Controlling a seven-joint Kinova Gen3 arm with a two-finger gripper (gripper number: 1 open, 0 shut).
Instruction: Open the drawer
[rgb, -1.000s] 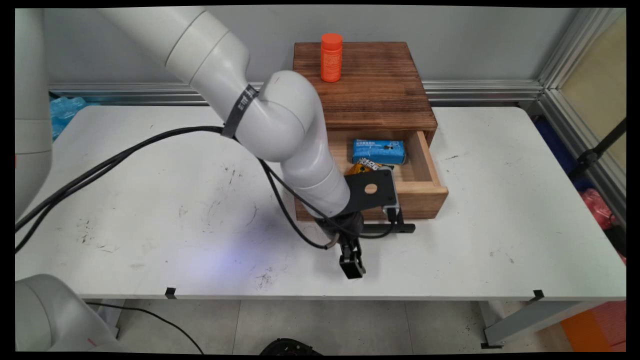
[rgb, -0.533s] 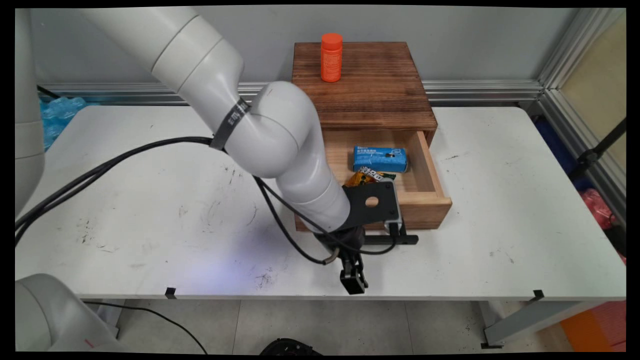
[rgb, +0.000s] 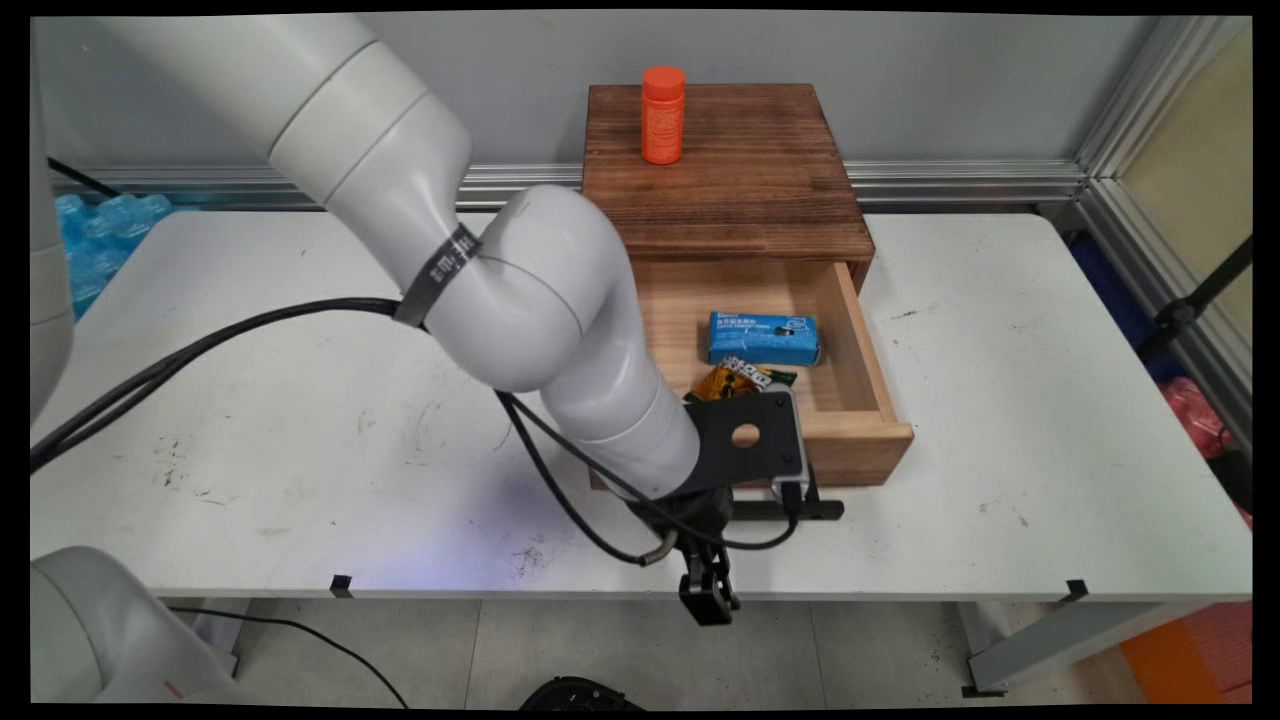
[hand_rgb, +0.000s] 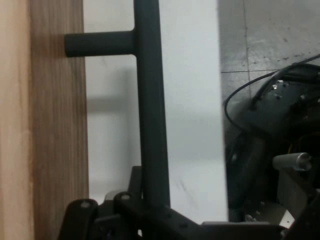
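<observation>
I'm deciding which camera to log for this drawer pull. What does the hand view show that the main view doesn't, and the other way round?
Only the hand view shows the pincer shut on the black handle bar, close up, and one post into the drawer front. Only the main view shows the drawer's inside: a blue pack and an orange wrapper, plus the orange bottle on the wooden box. Both show the handle, drawer front and white table.

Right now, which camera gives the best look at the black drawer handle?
The hand view: the black handle bar fills the picture, running up from the pincer beside the drawer front, with one post shown. The main view shows only its right end; the arm hides the rest.
</observation>
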